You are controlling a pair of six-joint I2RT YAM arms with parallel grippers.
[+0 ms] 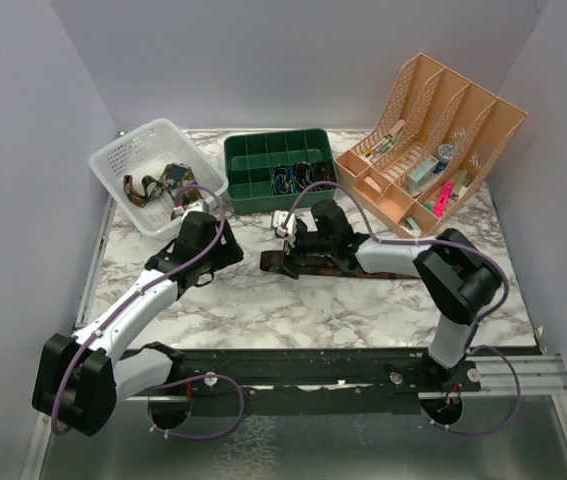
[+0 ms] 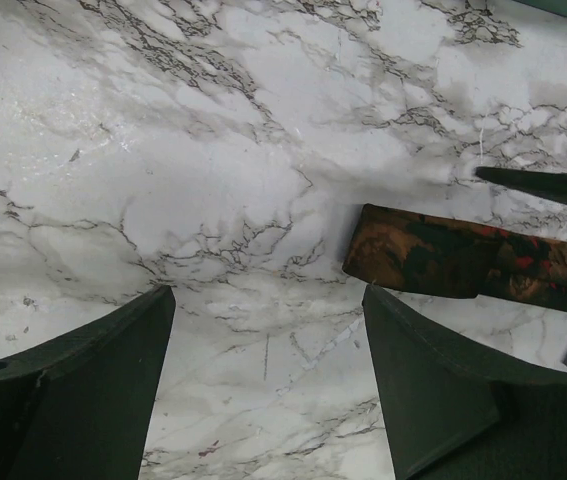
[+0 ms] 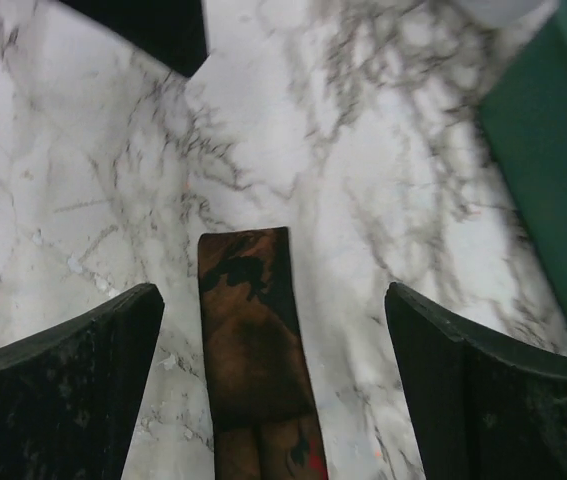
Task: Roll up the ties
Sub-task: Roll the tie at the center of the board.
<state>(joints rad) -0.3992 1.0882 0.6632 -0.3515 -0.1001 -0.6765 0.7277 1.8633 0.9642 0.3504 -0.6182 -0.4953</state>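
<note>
A dark brown tie (image 1: 323, 266) with reddish-orange pattern lies flat across the middle of the marble table, its narrow end pointing left. My right gripper (image 1: 285, 250) is open and hovers over that end; in the right wrist view the tie's end (image 3: 253, 330) lies between my spread fingers (image 3: 73, 390), closer to the left one, untouched. My left gripper (image 1: 231, 248) is open and empty just left of the tie; in the left wrist view the tie's end (image 2: 423, 255) lies beyond my right finger (image 2: 433, 390). More ties (image 1: 158, 185) lie in the white basket.
A white mesh basket (image 1: 123, 160) stands at the back left. A green divided tray (image 1: 253, 155) holding rolled ties (image 1: 298, 176) stands at the back middle. A peach file organiser (image 1: 443, 120) with small items stands at the back right.
</note>
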